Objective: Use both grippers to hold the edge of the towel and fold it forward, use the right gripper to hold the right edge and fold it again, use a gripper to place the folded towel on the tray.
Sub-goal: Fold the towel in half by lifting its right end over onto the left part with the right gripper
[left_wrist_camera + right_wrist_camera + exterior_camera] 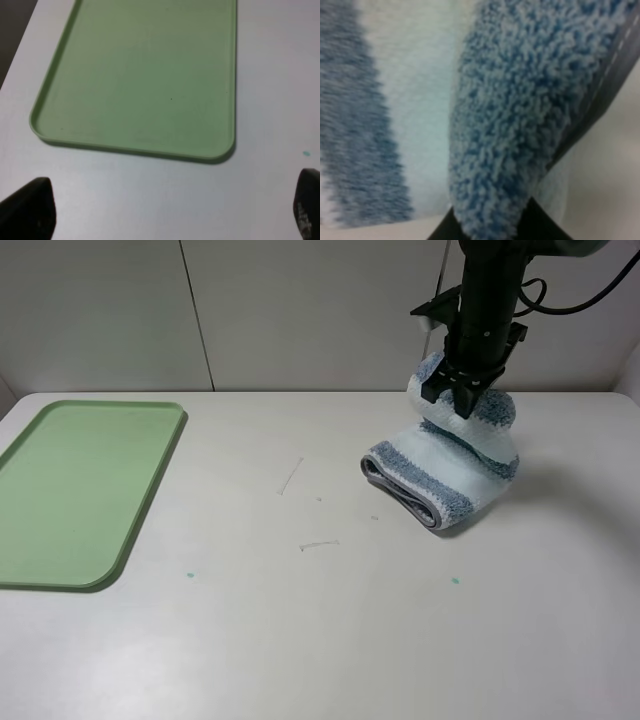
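Terry cloth, fluffy, in broad blue-grey and white stripes: the towel sits folded into a thick bundle on the right part of the white table. Its lower layers rest on the surface and its upper end is raised. My right pincer is clenched on that raised end from above, with the thin grey stitched hem showing at the side of the gripped fold. I judge the folding still in hand and the carry to the tray not begun. The flat pale-green plastic tray lies well apart at the table's far left. The next move calls for laying the raised end down on the bundle and letting go. My left pincer hangs released, jaws wide, over the table just short of the tray's rim.
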